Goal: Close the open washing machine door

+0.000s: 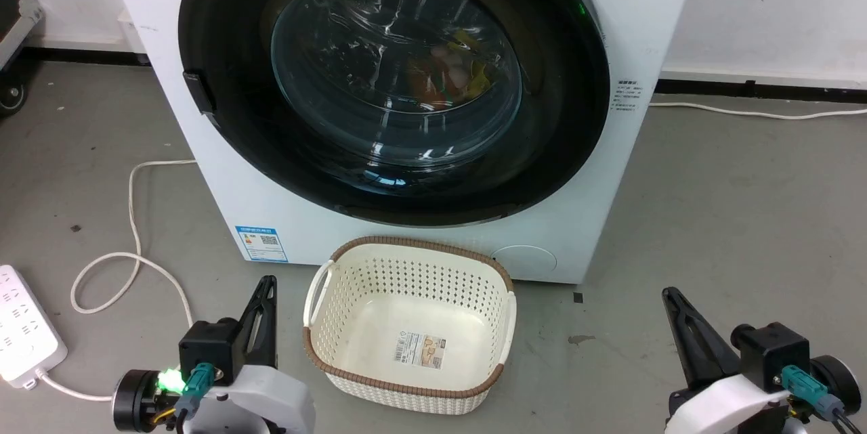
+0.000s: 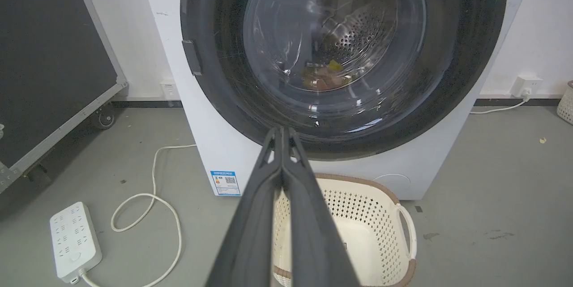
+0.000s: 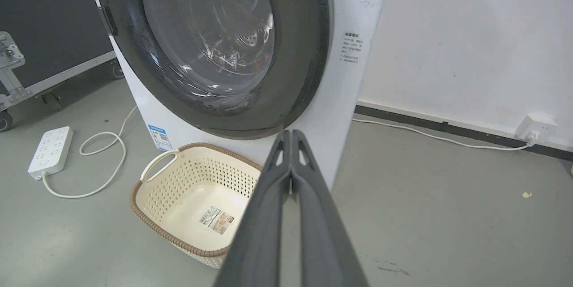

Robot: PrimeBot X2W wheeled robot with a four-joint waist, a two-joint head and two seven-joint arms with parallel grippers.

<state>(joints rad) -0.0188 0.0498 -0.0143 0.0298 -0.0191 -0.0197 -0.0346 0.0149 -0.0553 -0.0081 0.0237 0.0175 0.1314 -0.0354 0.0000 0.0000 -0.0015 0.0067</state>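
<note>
Find the left gripper [image 2: 282, 137] pinched closed on nothing, pointing at the machine [image 1: 596, 217] from the left of the basket [image 1: 420, 242]. Find the right gripper [image 3: 291, 137] closed and empty too, on the basket's other side, well short of the machine. Past the basket, meet the door [image 1: 223, 122], lying against the white front with its black ring apparently flat on the panel and coloured laundry behind the glass [image 1: 396, 68]; cannot tell whether latched. Expect a heavy, rigid piece, likely free on its hinge until a last stiff click at the catch. Treat ring and glass as slick, and too wide and glossy for two thin fingers to pinch. Push instead, with closed fingertips on the ring near the small tab [image 1: 198, 92] at its left edge, probably the side farthest from the hinge and so best for leverage. Keep off the bulging glass, likely tough but easy to scratch, and press steadily rather than jab. Mind the basket, standing just before the machine and in the way of a low approach.
</note>
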